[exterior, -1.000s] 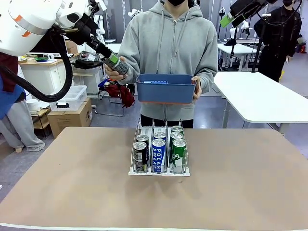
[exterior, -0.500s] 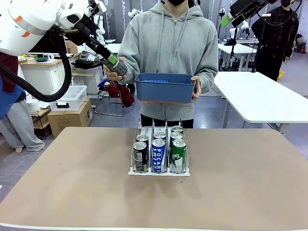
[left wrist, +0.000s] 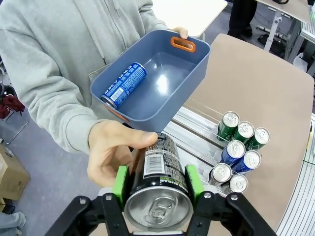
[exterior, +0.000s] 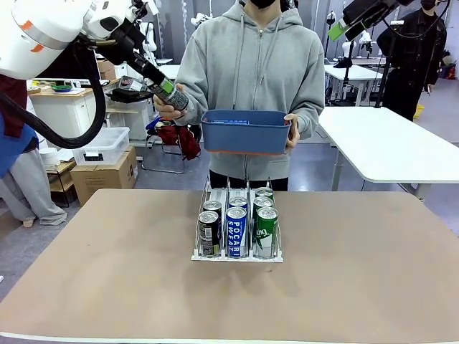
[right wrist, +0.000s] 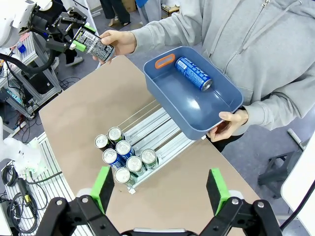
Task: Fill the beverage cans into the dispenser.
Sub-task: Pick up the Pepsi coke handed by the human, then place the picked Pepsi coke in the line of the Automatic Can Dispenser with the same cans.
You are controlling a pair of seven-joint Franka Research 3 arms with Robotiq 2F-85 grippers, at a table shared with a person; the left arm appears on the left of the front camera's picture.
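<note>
My left gripper (exterior: 163,85) is raised at the upper left, shut on a black beverage can (exterior: 174,98). A person's hand (left wrist: 114,149) also holds this black can (left wrist: 158,164) from the far side. The clear dispenser (exterior: 237,257) stands mid-table with black (exterior: 209,233), blue (exterior: 236,231) and green (exterior: 266,231) cans at the front of its three lanes and more behind. One blue can (left wrist: 124,84) lies in the blue bin (exterior: 247,132) that the person holds above the dispenser. My right gripper (right wrist: 160,191) hangs open high over the table, with nothing between its fingers.
The person stands at the table's far edge behind the dispenser (right wrist: 158,129). The back halves of the lanes (left wrist: 196,127) are bare. Brown tabletop (exterior: 358,272) spreads around the rack. White tables (exterior: 387,140) and boxes stand in the background.
My left gripper and the black can have stayed in place, the person's hand still on the can. The right gripper has stayed open.
</note>
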